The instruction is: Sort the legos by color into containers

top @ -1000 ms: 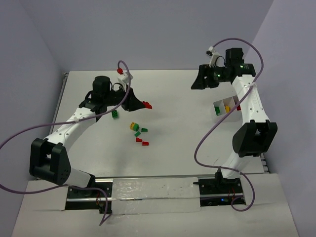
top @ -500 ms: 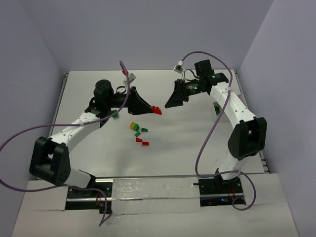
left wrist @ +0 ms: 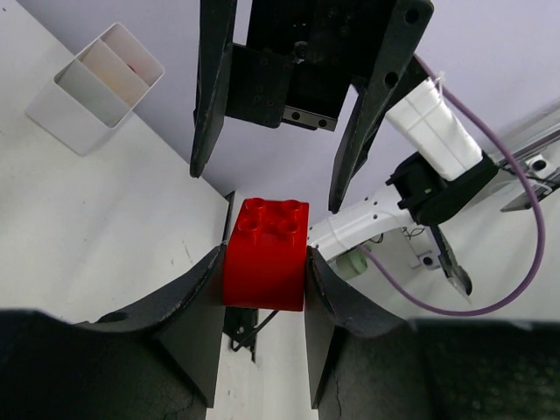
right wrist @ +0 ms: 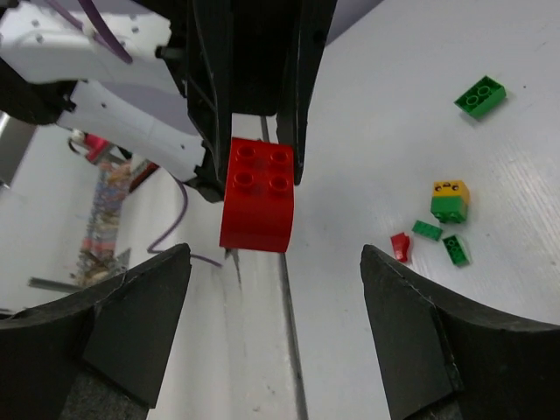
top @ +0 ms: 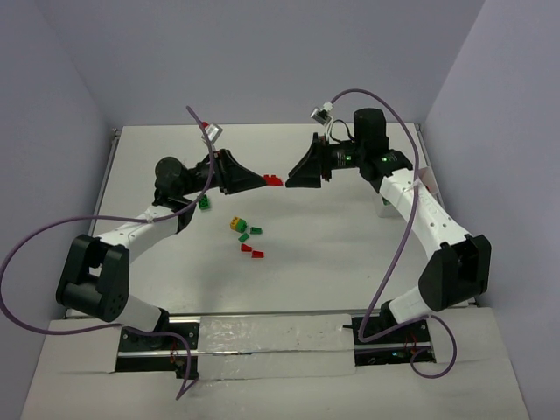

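The left hand (left wrist: 262, 267) is clamped on a red brick (left wrist: 265, 249), held clear above the counter (left wrist: 105, 219) with the studs pointing sideways. The brick's sides are hidden by the fingers (left wrist: 197, 306), whose bases are cut off at the bottom of the frame. Just beyond the brick, facing it, the right hand (left wrist: 267, 188) is spread wide and grips nothing. Its fingertips stand on either side of the brick's line without touching it, and its body runs off the top edge. Seen from the right wrist, the brick sits between that hand's fingers, a little ahead of them

On the counter below both hands, toward the arms' bases, lie the loose legos (right wrist: 451, 203). There is a yellow-on-green stack with small green and red pieces just beside it, and a green brick further off. The smallest are too small to make out in shape

Well off to the left of the left hand's fingertips, in its own view, the tray (left wrist: 92, 87) stands upright. Two compartments show plainly, but the third is hard to separate. A trace of red shows inside one, and the walls hide the rest. From above, the right arm (top: 420, 210) covers most of the tray
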Available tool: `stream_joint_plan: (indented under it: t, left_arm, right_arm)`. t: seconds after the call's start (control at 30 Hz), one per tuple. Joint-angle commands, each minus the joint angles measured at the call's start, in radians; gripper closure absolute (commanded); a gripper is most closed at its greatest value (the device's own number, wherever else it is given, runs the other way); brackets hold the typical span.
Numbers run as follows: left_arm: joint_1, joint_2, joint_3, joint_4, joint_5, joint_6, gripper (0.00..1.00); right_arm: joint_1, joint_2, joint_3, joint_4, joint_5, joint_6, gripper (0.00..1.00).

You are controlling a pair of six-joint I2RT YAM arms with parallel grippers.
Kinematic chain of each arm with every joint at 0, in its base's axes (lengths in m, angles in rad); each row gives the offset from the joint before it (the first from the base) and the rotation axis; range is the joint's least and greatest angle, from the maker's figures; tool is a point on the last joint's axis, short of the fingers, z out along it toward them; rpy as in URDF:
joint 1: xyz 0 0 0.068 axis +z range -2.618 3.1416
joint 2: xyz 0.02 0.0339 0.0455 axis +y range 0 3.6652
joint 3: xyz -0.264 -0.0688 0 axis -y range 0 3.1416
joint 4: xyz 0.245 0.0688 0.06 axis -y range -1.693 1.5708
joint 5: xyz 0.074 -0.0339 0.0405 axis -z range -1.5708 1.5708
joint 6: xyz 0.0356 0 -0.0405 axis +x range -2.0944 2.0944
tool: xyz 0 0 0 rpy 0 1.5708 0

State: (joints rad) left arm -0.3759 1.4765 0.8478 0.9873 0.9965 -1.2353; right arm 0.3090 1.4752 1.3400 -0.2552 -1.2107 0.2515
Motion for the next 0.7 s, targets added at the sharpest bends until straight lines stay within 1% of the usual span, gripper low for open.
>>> stream_joint_plan:
  t: [0.0,0.1,0.17,0.27,0.5,0.67]
  left_arm:
    - [0.003,-0.005,-0.005,0.101,-0.045,-0.071,1.00]
    - [0.003,-0.005,-0.013,0.109,-0.052,-0.073,1.00]
    - [0.003,-0.008,-0.012,0.099,-0.052,-0.061,1.00]
    - [0.005,-0.010,-0.007,0.067,-0.061,-0.038,1.00]
    - [0.009,-0.012,-0.007,-0.006,-0.092,0.005,1.00]
    - [0.011,-0.013,-0.007,-0.048,-0.107,0.030,1.00]
  right_arm:
    - [0.026,0.000,-0.033,0.267,0.029,0.274,0.16]
    - [0.033,0.021,-0.043,0.325,0.020,0.348,0.17]
    - [0.033,0.033,-0.068,0.442,0.004,0.433,0.18]
    - [0.037,0.044,-0.085,0.504,-0.016,0.509,0.20]
    - [0.069,0.045,-0.094,0.491,-0.022,0.495,0.25]
    - [0.080,0.058,-0.095,0.498,-0.024,0.500,0.33]
